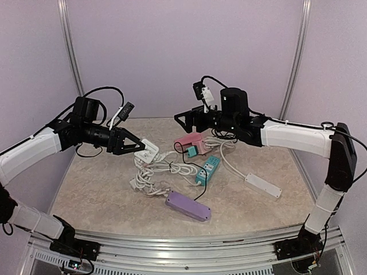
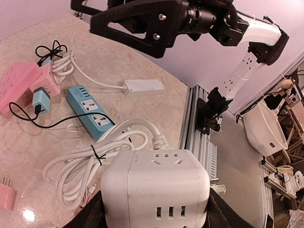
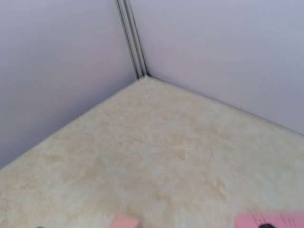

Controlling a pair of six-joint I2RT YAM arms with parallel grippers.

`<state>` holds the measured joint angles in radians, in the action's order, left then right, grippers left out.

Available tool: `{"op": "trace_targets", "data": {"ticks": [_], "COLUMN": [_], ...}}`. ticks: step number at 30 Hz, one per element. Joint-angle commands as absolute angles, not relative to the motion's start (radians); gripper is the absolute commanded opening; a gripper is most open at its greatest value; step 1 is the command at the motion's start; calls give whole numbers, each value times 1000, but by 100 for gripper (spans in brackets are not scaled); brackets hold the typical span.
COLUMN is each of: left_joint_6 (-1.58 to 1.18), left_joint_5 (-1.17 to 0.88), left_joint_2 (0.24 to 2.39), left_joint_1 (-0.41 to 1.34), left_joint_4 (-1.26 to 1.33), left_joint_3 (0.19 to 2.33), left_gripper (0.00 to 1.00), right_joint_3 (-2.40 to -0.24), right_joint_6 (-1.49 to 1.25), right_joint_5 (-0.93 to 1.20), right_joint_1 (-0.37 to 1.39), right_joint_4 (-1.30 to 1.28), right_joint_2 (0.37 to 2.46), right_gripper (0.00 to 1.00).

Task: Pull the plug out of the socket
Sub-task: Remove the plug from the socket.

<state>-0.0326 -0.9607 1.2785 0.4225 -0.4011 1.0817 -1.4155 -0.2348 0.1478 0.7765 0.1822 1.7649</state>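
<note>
Near rail (image 1: 189,236): the table's unguarded edge, well nearer than the pink power strip (image 1: 190,141). Dragged cords could slide over it.
Purple strip (image 1: 188,206): lies loose, nearer than the pink power strip and out of the pull's way.
White strip (image 1: 262,185): right of the pink power strip and nearer, well apart from it.
Teal strip (image 1: 207,169): just nearer than the pink power strip.
Teal plug (image 1: 191,150): sits in the pink power strip's near side, and its thin black cord trails toward the teal strip.
White cube socket (image 1: 147,151): the task's thing by my judgement. It is left of the pink power strip, clamped between the left gripper's (image 1: 136,148) fingers, probably to steady its coiled white cable (image 1: 153,172).
Right gripper (image 1: 182,121): hangs high above the pink power strip's far end. Its jaws look wide and empty, though its own camera shows no fingers.
Room: bare tabletop runs beyond the pink power strip to the back walls. Upward is the freest way.
</note>
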Motion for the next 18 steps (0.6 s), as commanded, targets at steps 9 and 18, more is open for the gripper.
{"op": "trace_targets", "data": {"ticks": [9, 18], "left_joint_6": [-179, -171], "left_joint_5": [-902, -905], "left_joint_2": [1361, 1363], "left_joint_1": [387, 388], "left_joint_4": [-274, -257], "left_joint_3": [1094, 1079], "left_gripper": [10, 10], "right_joint_3": [-1042, -987], "right_joint_6": [-333, -529], "right_joint_5": [61, 72], "right_joint_1": [929, 1026], "right_joint_4": [142, 345], "right_joint_2": [1443, 1520], "right_gripper": [94, 89]}}
